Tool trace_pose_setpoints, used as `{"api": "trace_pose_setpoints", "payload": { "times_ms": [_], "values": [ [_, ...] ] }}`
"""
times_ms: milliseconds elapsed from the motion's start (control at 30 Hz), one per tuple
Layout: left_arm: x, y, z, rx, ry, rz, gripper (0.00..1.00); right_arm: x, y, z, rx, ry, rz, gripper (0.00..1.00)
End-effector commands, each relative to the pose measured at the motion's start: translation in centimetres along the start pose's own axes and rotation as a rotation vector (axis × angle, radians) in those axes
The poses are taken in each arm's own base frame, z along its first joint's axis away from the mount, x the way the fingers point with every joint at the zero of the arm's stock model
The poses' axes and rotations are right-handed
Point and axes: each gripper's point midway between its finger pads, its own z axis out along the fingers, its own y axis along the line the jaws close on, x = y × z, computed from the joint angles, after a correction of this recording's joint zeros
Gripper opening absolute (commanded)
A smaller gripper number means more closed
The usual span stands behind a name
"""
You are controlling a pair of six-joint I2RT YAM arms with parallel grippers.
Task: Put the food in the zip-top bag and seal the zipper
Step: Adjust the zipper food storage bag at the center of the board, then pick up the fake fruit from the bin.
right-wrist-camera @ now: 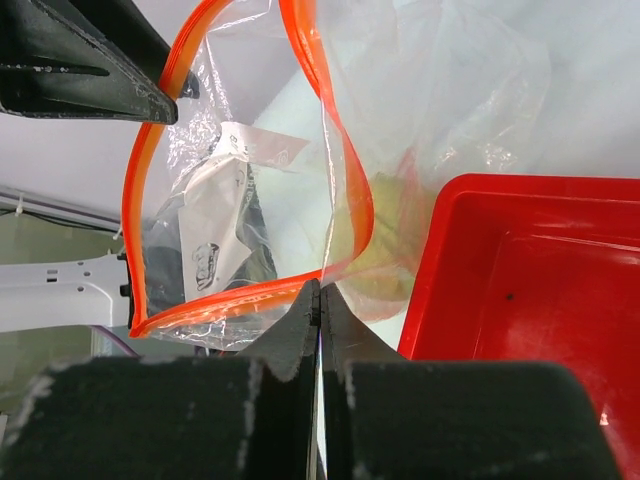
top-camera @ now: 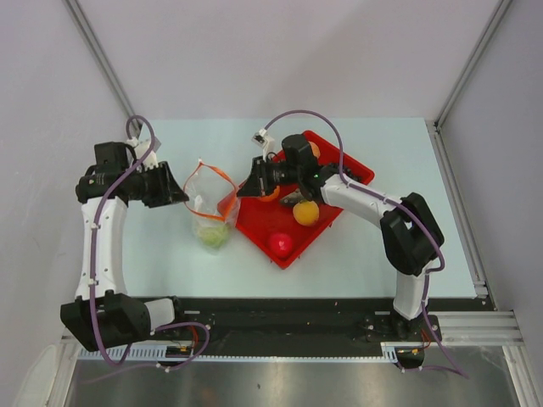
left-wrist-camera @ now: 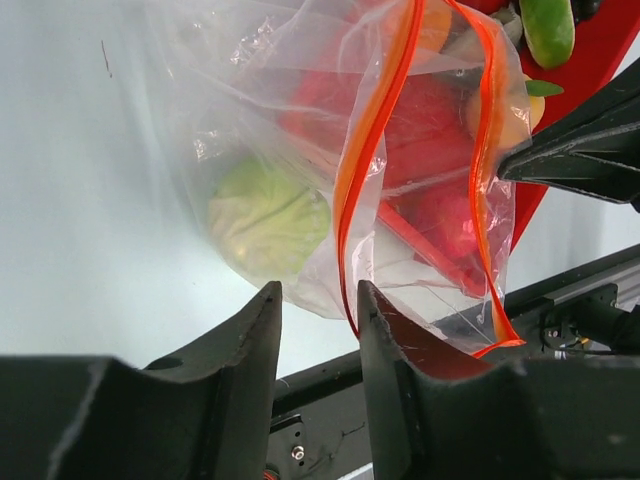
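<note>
The clear zip-top bag (top-camera: 206, 206) stands upright on the table, left of the red tray, with its mouth held open. A green cabbage (top-camera: 214, 236) lies in its bottom and also shows in the left wrist view (left-wrist-camera: 268, 215). My right gripper (right-wrist-camera: 320, 287) is shut on the near side of the bag's orange zipper strip (right-wrist-camera: 135, 210). My left gripper (left-wrist-camera: 318, 300) is open at the bag's other side; the strip (left-wrist-camera: 375, 130) hangs just inside its right finger. The white label (right-wrist-camera: 225, 225) shows through the plastic. The slider tab is not visible.
The red tray (top-camera: 356, 170) holds an orange (top-camera: 306, 212), a red tomato (top-camera: 281, 244), another orange (top-camera: 315, 150) and a green piece (left-wrist-camera: 548, 28). The tray's corner touches the bag. The black base rail (top-camera: 280, 314) runs along the near edge.
</note>
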Motion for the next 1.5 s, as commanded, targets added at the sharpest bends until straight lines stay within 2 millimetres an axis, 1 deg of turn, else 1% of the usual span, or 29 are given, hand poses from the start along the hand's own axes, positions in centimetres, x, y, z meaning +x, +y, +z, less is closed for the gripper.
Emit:
{"api": "trace_pose_setpoints", "payload": {
  "times_ms": [0,67,100,167,200,233,267,300,333,367,400,500,533,567,633,700,733,767,833,933,1033,1067,1100,1167,1233,1300,1333,1367,1467],
  "values": [
    [0.0,-0.7,0.1,0.035,0.000,0.012,0.38,-2.6,1.4,-0.1,-0.040,-0.054,-0.057,0.00],
    [-0.1,-0.8,0.2,0.039,0.000,0.015,0.32,-2.6,1.8,-0.1,-0.054,-0.051,-0.065,0.00],
    [-0.3,-0.9,0.2,0.043,-0.007,0.018,0.25,-2.6,1.7,-0.1,-0.054,-0.051,-0.063,0.00],
    [-0.3,-1.2,0.1,0.056,-0.007,0.017,0.14,-2.6,1.7,-0.2,-0.056,-0.049,-0.074,0.00],
    [-0.2,-1.3,0.2,0.062,-0.001,0.012,0.03,-2.6,1.4,-0.3,-0.048,-0.048,-0.077,0.00],
    [-0.2,-1.4,0.2,0.066,0.000,0.005,0.00,-2.7,0.9,-0.7,-0.036,-0.048,-0.076,0.06],
    [-0.2,-1.5,0.2,0.072,0.001,0.000,0.00,-2.9,0.5,-0.9,-0.027,-0.051,-0.089,0.27],
    [-0.2,-1.7,0.3,0.083,-0.001,-0.002,0.00,-3.1,0.1,-1.2,-0.020,-0.053,-0.094,0.34],
    [0.0,-1.7,0.4,0.086,0.001,-0.012,0.00,-3.4,-0.9,-1.8,0.004,-0.058,-0.091,0.39],
    [0.0,-1.7,0.5,0.084,0.000,-0.015,0.00,-3.8,-1.6,-2.2,0.029,-0.068,-0.125,0.56],
    [-0.1,-1.8,0.7,0.090,-0.008,-0.021,0.00,-3.7,-2.2,-2.6,0.052,-0.056,-0.134,0.62],
    [-0.1,-1.7,1.0,0.093,-0.012,-0.038,0.00,-4.2,-4.4,-4.1,0.122,-0.049,-0.231,0.72],
    [0.0,-1.7,1.1,0.093,-0.012,-0.040,0.00,-3.6,-5.1,-4.5,0.149,-0.021,-0.242,0.75],
    [-0.1,-1.7,1.2,0.092,-0.016,-0.042,0.00,-3.6,-5.9,-4.8,0.183,-0.012,-0.271,0.79],
    [-0.3,-1.6,1.3,0.092,-0.020,-0.048,0.00,-2.5,-7.5,-5.3,0.220,0.041,-0.390,0.82],
    [-0.4,-1.6,1.5,0.092,-0.019,-0.056,0.00,-2.1,-8.6,-5.7,0.262,0.063,-0.490,0.86],
    [-0.3,-1.6,1.5,0.095,-0.017,-0.058,0.00,-1.9,-9.2,-5.7,0.270,0.084,-0.589,0.87],
    [-0.4,-1.6,1.5,0.095,-0.018,-0.059,0.00,-1.8,-9.9,-5.8,0.294,0.095,-0.630,0.87],
    [-0.5,-1.5,1.6,0.094,-0.021,-0.062,0.00,-1.8,-11.2,-5.3,0.330,0.121,-0.743,0.88],
    [-0.7,-1.5,1.6,0.093,-0.030,-0.058,0.00,-1.8,-12.5,-4.3,0.348,0.144,-0.867,0.88],
    [-0.8,-1.3,1.7,0.086,-0.033,-0.058,0.00,-0.8,-13.7,-2.9,0.349,0.185,-0.954,0.87],
    [-1.0,-1.3,1.7,0.086,-0.038,-0.054,0.00,-0.7,-14.1,-2.6,0.357,0.189,-0.967,0.87],
    [-1.1,-1.3,1.8,0.085,-0.040,-0.054,0.00,0.3,-14.7,-2.0,0.352,0.212,-0.968,0.88],
    [-1.2,-1.3,1.8,0.087,-0.040,-0.053,0.00,0.9,-15.3,-1.7,0.359,0.237,-0.994,0.90],
    [-1.1,-1.3,1.9,0.086,-0.036,-0.055,0.00,2.0,-16.1,-1.0,0.367,0.269,-1.004,0.93],
    [-1.1,-1.2,2.0,0.086,-0.037,-0.055,0.00,2.3,-16.7,-0.5,0.382,0.271,-1.018,0.95],
    [-1.1,-1.2,2.0,0.087,-0.038,-0.056,0.00,2.7,-17.4,-0.2,0.404,0.281,-1.016,0.95],
    [-1.1,-1.3,2.0,0.089,-0.041,-0.049,0.00,2.2,-17.7,0.1,0.418,0.260,-1.030,0.96],
    [-1.3,-1.2,1.8,0.081,-0.052,-0.042,0.00,2.8,-19.0,0.3,0.441,0.270,-1.028,0.96]
  ]
}}
